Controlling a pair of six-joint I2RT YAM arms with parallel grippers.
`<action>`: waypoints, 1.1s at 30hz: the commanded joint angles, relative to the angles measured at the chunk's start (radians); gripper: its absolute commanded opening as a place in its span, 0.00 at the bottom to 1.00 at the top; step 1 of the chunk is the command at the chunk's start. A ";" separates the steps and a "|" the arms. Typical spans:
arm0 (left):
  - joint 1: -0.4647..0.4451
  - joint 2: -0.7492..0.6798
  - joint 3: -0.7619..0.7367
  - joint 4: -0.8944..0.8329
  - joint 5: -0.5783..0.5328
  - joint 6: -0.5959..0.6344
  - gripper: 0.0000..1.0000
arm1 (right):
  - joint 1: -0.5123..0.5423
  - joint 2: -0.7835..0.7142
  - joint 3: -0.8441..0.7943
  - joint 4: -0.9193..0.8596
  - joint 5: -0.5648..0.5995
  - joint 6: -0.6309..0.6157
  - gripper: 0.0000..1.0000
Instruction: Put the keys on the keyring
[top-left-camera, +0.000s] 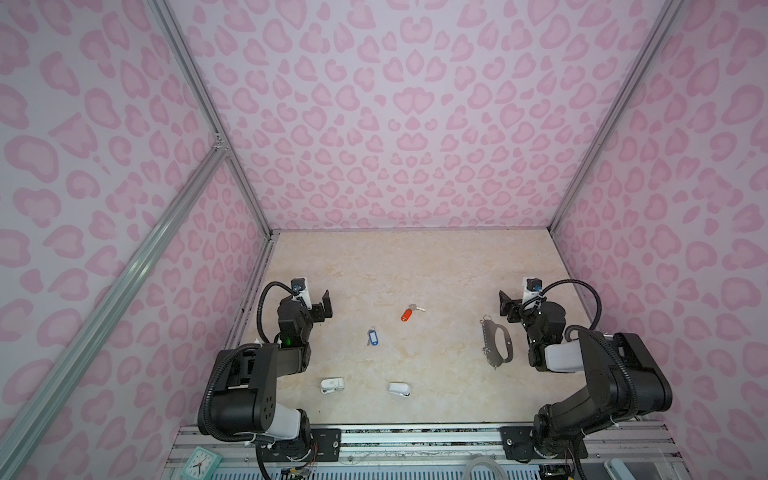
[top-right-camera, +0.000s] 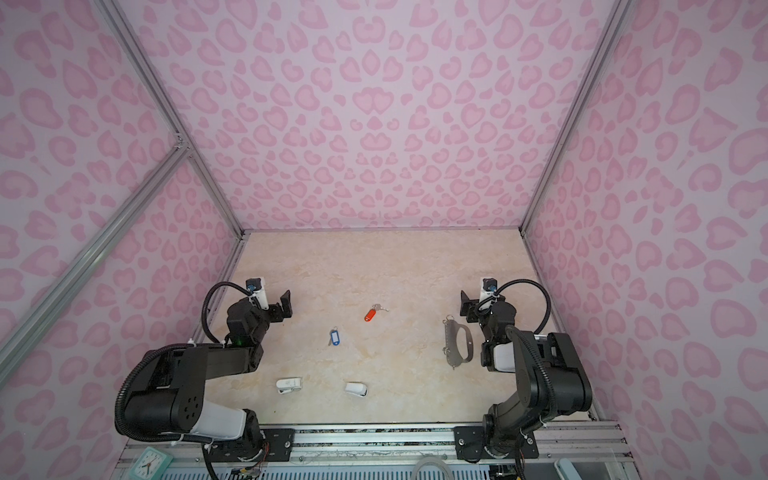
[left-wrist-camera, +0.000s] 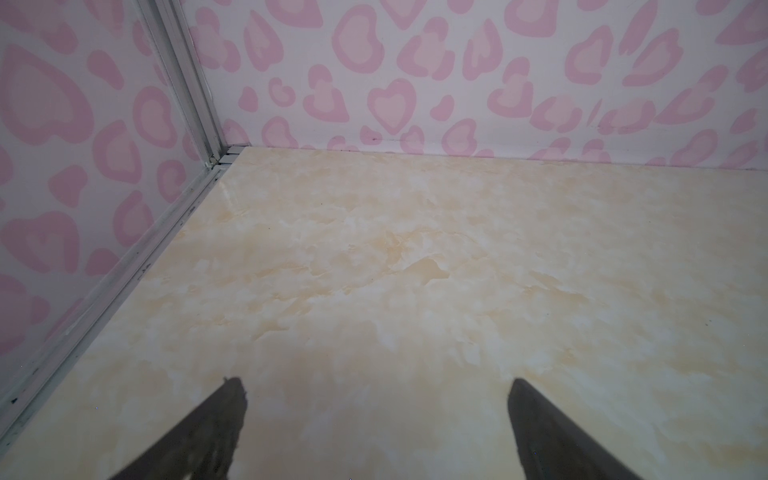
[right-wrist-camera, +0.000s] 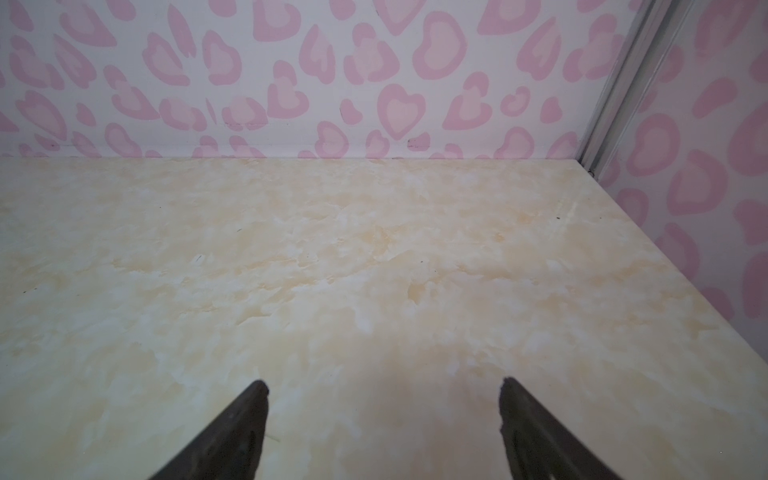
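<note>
keys (top-left-camera: 408, 312) — well apart frm jaws

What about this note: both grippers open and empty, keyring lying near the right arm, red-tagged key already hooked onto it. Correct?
Not quite. In both top views the red-tagged key lies loose on the table, well apart from the keyring. The rest holds: the left gripper and right gripper are open and empty, and the keyring lies near the right arm.
</note>
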 joint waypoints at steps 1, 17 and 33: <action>0.006 -0.034 0.054 -0.077 0.008 -0.013 0.97 | -0.008 -0.055 0.015 -0.041 0.085 0.045 0.81; -0.098 -0.193 0.439 -0.859 0.198 -0.127 0.86 | 0.313 -0.368 0.402 -1.018 0.154 -0.157 0.71; -0.355 -0.106 0.583 -0.931 0.129 -0.206 0.84 | 0.379 -0.138 0.568 -1.472 0.215 0.179 0.74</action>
